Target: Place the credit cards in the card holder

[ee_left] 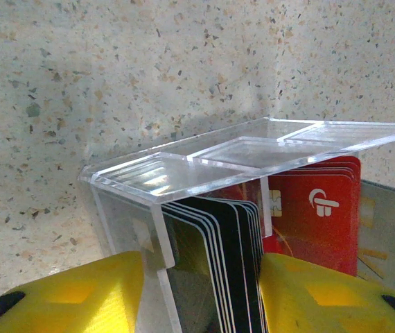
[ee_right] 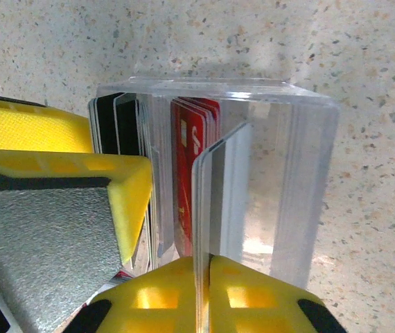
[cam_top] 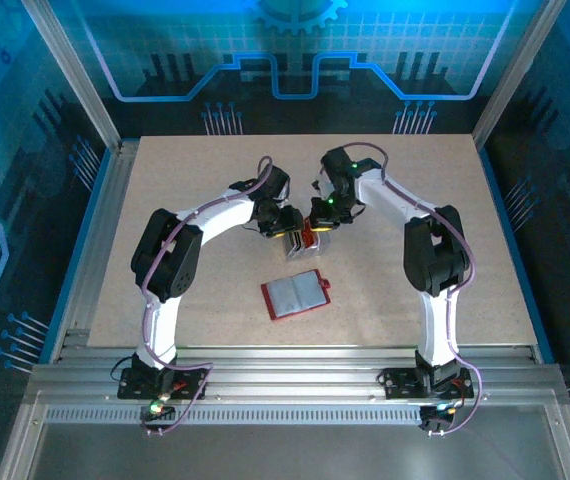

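The red card holder (cam_top: 295, 295) lies open on the table, its grey sleeves facing up, in front of both arms. Behind it stands a clear acrylic card stand (cam_top: 300, 243) (ee_left: 204, 156) (ee_right: 301, 173) with upright credit cards: several black ones (ee_left: 218, 250) and several red ones (ee_left: 315, 208) (ee_right: 183, 152). My left gripper (cam_top: 287, 225) (ee_left: 201, 277) is part open around the stand's end section with the black cards between its yellow fingers. My right gripper (cam_top: 320, 222) (ee_right: 208, 267) is shut on the top edge of one pale card (ee_right: 208, 187) that stands inside the stand, seen edge-on.
The left arm's yellow finger (ee_right: 59, 173) sits close beside the right gripper at the stand. Bare speckled tabletop (cam_top: 415, 180) surrounds the stand and the holder. Aluminium rails (cam_top: 285, 360) run along the near edge.
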